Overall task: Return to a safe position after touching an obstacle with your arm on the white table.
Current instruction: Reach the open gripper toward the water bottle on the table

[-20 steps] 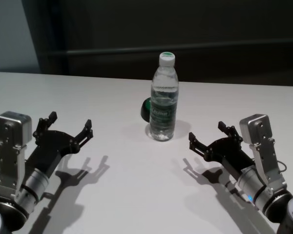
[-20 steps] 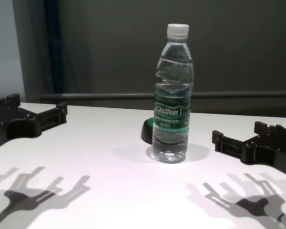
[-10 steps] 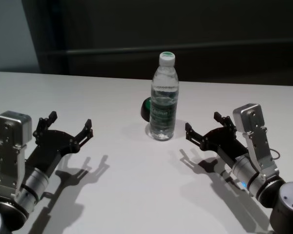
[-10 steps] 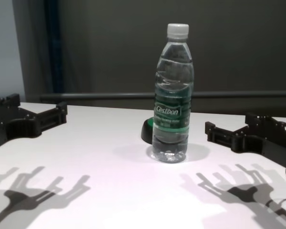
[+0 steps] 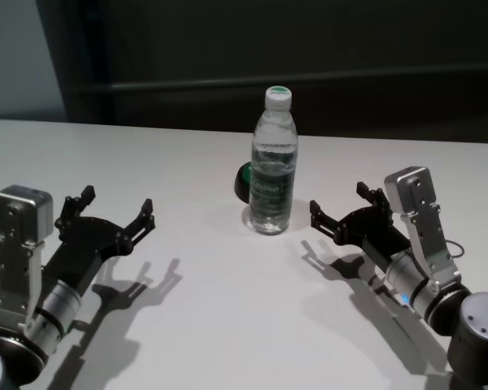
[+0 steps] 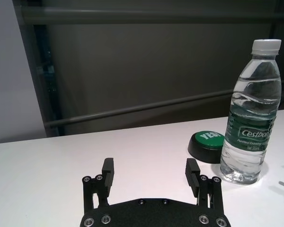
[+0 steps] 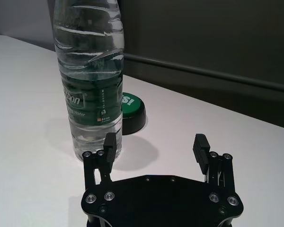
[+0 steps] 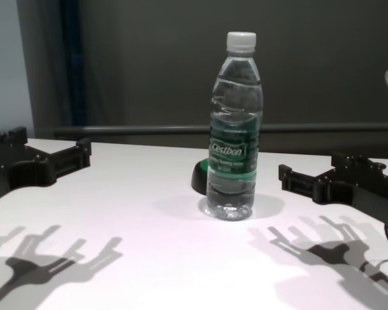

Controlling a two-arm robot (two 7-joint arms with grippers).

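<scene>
Stood upright near the middle of the white surface: a tall clear water bottle with a white cap and a dark green label band, part filled, touched by neither arm. Just behind it at about 10 o'clock, touching or nearly touching its base: a small black dome with a green top. At about 4 o'clock from the bottle, held just above the surface and near the bottle without contact: the right pincer, spread wide with nothing between its black fingers, aimed toward 10 o'clock, its shadow thrown on the surface below. Seen from the right wrist, the bottle rose just beyond one finger, not between the pair. At about 8 o'clock from the bottle and well apart from it: the left pincer, likewise spread wide and holding nothing, pointed toward 1 o'clock, hovering over its own shadow. Beyond the far edge of the surface: a dark wall with a horizontal rail.
</scene>
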